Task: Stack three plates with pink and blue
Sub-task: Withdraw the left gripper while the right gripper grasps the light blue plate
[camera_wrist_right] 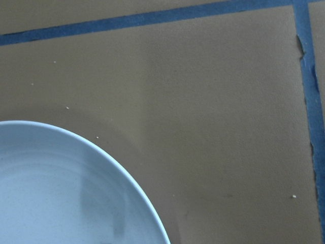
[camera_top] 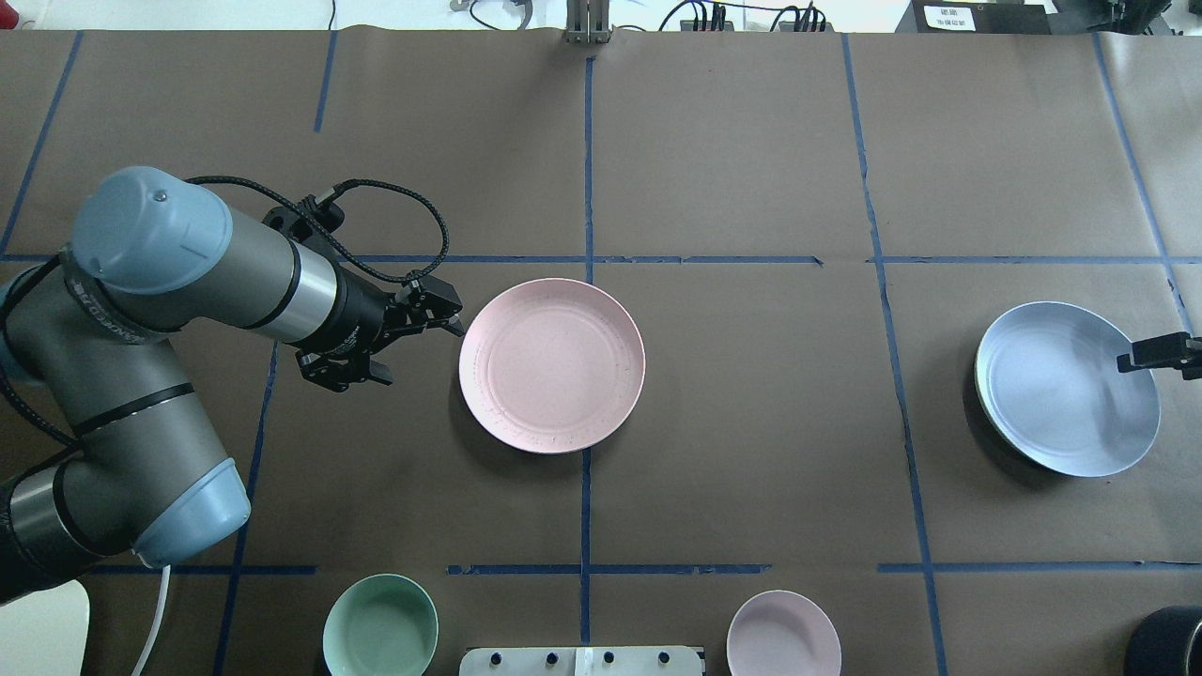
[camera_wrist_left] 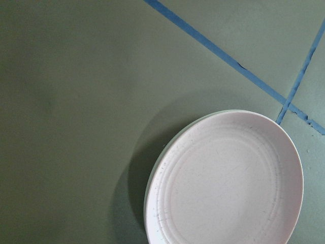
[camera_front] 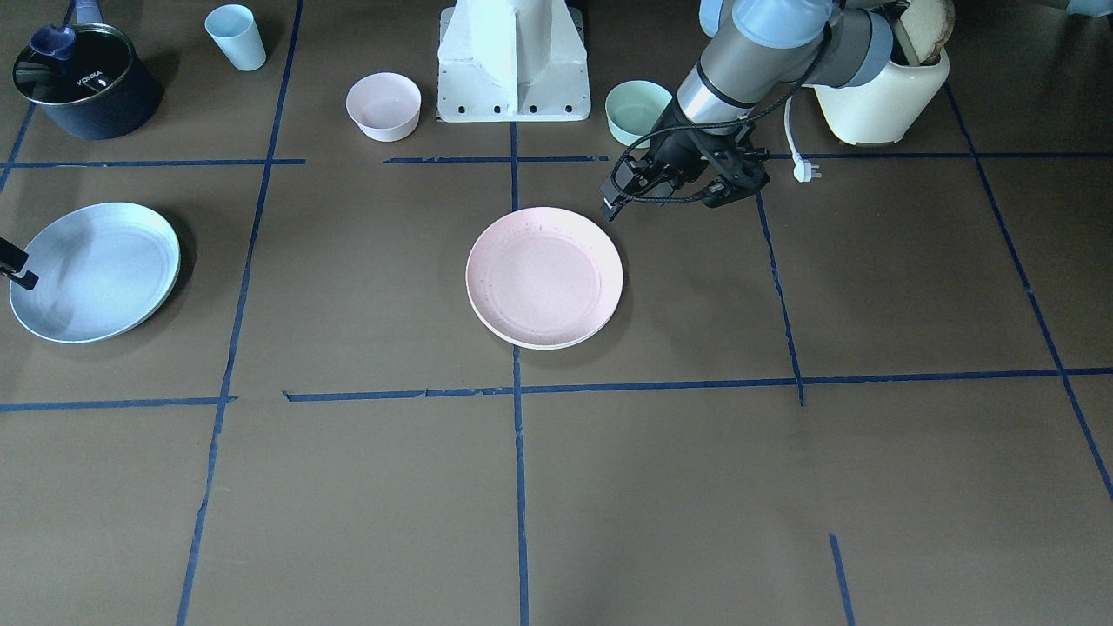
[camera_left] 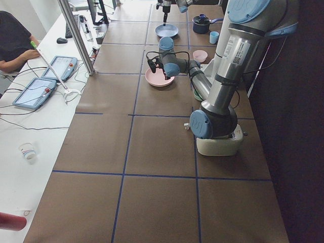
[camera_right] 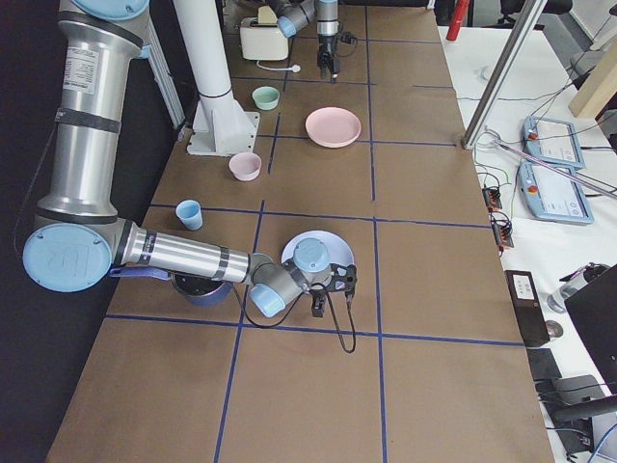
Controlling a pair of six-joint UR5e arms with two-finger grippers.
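Observation:
The pale pink plate [camera_front: 544, 276] [camera_top: 552, 364] lies at the table's middle on a cream-white plate, of which only the rim [camera_front: 546, 344] [camera_wrist_left: 152, 175] shows. My left gripper [camera_front: 610, 207] [camera_top: 454, 321] is empty, just off the pink plate's edge, and its jaws look open. The light blue plate [camera_front: 94, 271] [camera_top: 1068, 387] is far off on my right side, resting on the table. My right gripper [camera_front: 24, 276] [camera_top: 1129, 361] is open at its outer rim. The right wrist view shows the blue plate [camera_wrist_right: 56, 188] close up.
A pink bowl [camera_front: 383, 105] and a mint bowl [camera_front: 636, 109] stand beside the robot's base [camera_front: 513, 61]. A light blue cup [camera_front: 236, 36] and a dark pot [camera_front: 87, 80] are in my right near corner. A cream toaster [camera_front: 883, 96] with its plug stands behind my left arm.

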